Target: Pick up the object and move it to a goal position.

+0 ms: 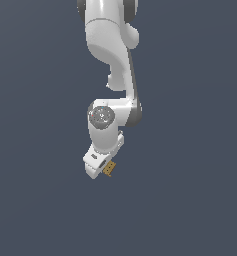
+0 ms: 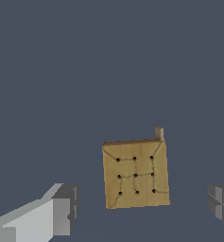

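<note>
Between the spread fingers of the hand lies the block, flat on the surface, nearer neither finger, untouched by both.

No writing, label, brand or number can be read anywhere; the tan-brown block carries only a grid of dark dots.

Flat, even simulator light, soft low-resolution renders, seemingly no cast shadows.
</note>
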